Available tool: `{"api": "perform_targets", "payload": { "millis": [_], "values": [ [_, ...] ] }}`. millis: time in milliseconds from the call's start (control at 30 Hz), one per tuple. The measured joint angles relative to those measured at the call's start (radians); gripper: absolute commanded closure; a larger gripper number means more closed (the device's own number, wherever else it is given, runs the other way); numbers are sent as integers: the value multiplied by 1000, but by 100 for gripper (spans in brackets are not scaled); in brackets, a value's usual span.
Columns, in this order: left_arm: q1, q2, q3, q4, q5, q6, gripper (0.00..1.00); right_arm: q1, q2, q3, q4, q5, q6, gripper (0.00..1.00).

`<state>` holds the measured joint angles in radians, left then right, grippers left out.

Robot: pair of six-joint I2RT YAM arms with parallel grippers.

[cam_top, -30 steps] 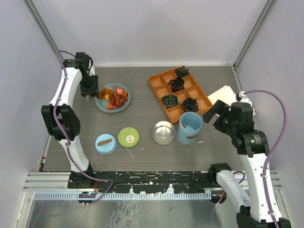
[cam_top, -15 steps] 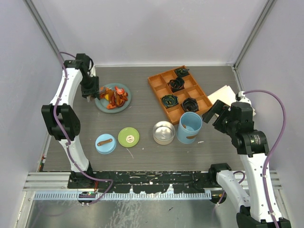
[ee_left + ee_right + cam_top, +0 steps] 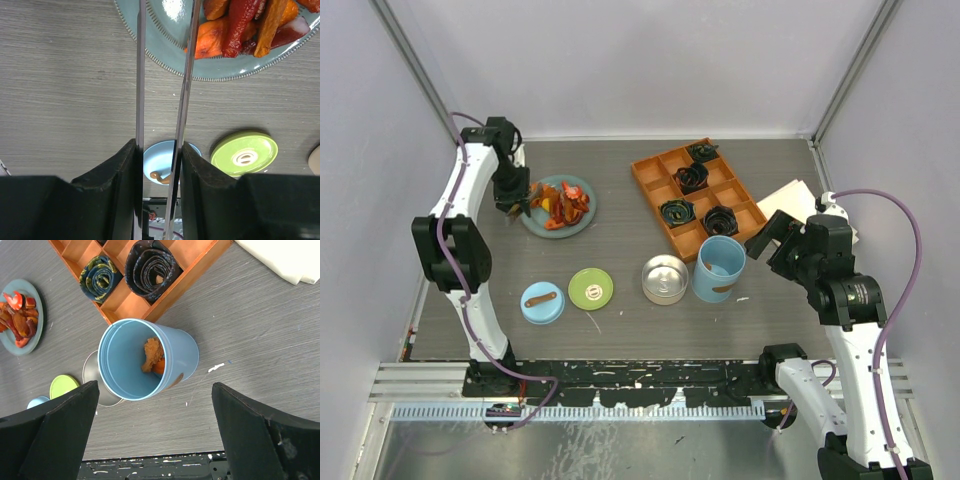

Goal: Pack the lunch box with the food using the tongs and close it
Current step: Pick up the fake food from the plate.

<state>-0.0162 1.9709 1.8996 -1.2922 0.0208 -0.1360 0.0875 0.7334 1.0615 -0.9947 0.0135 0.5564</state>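
My left gripper (image 3: pixel 512 198) hangs at the left rim of the teal plate (image 3: pixel 582 226) and is shut on the tongs (image 3: pixel 186 75). Both grey arms run forward between my fingers (image 3: pixel 159 145); one arm reaches over the plate (image 3: pixel 220 70) beside the food (image 3: pixel 240 25), and the tips are out of view. The food (image 3: pixel 562 203) is a pile of orange, red and dark chunks. The steel tin (image 3: pixel 664 278) and the light-blue cylinder (image 3: pixel 718 268) stand open. A fried chunk and an orange piece (image 3: pixel 152 355) lie inside the cylinder (image 3: pixel 180 350). My right gripper (image 3: pixel 155 387) is open above it, holding nothing.
The green lid (image 3: pixel 590 288) and blue lid (image 3: pixel 542 302) lie flat near the front left. An orange compartment tray (image 3: pixel 655 170) with black coils sits behind the cylinder. A white cloth (image 3: pixel 790 200) lies at the right edge.
My left gripper has squeezed the tongs a little narrower and its wrist has shifted slightly by the plate. The right arm has not moved.
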Motion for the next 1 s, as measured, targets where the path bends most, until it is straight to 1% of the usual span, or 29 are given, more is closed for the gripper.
{"api": "perform_targets", "payload": {
  "millis": [100, 133, 167, 300, 400, 667, 867, 1000],
  "values": [
    [-2, 0, 0, 0, -6, 1, 61, 0, 0, 0, 0, -1, 0, 0],
    [-2, 0, 0, 0, -6, 2, 61, 0, 0, 0, 0, -1, 0, 0],
    [-2, 0, 0, 0, -7, 2, 63, 0, 0, 0, 0, -2, 0, 0],
    [-2, 0, 0, -2, -4, 5, 77, 0, 0, 0, 0, -5, 0, 0],
    [-2, 0, 0, 0, -6, 2, 84, 0, 0, 0, 0, -8, 0, 0],
    [-1, 0, 0, -2, 3, -5, 91, 0, -1, 0, 0, -13, 1, 0],
    [-1, -6, 12, -16, 2, -12, 92, 0, -9, 0, 0, -16, 3, 0],
    [-1, -48, 14, -28, 4, -18, 92, 0, -16, 0, 0, -16, 4, 0]
  ]
}}
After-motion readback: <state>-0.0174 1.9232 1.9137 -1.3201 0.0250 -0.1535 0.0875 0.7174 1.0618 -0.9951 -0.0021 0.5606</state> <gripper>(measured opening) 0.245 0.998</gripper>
